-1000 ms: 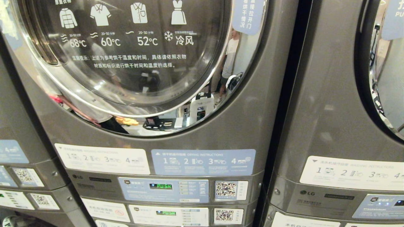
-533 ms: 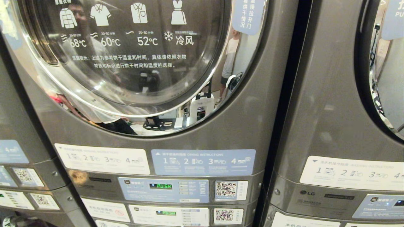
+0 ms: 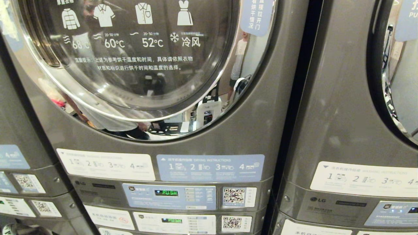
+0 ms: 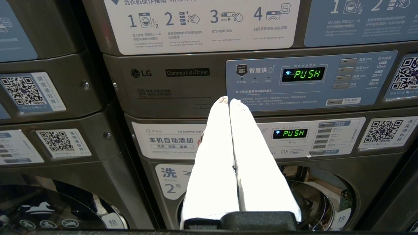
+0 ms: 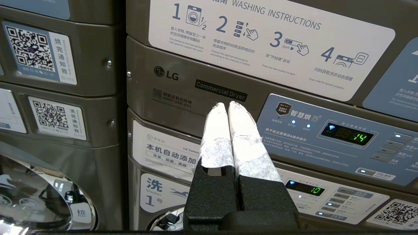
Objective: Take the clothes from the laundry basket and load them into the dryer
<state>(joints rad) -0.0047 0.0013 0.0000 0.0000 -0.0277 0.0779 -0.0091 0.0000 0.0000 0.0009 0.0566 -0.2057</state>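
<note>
My left pincer [image 4: 227, 100] was pressed together and empty, aimed at the control panel [image 4: 310, 80] of the middle dryer [image 3: 183, 137]; my right pincer [image 5: 227, 104] was likewise pressed together and empty, facing the neighbouring machine's panel [image 5: 339, 137]. The dryer's round door [image 3: 137, 58] was shut and stood above both pincers, facing me squarely. No laundry basket or clothes showed anywhere, so I could not tell which arm lay nearer them.

Reflection in the dryer door [image 3: 137, 65] shifting, mirrored person in a white top [image 3: 111, 122] sliding rightward along the chrome rim [image 3: 183, 127], yellow patch gone from the lower rim, white glare now washing over the 68°C marking [image 3: 80, 43].
</note>
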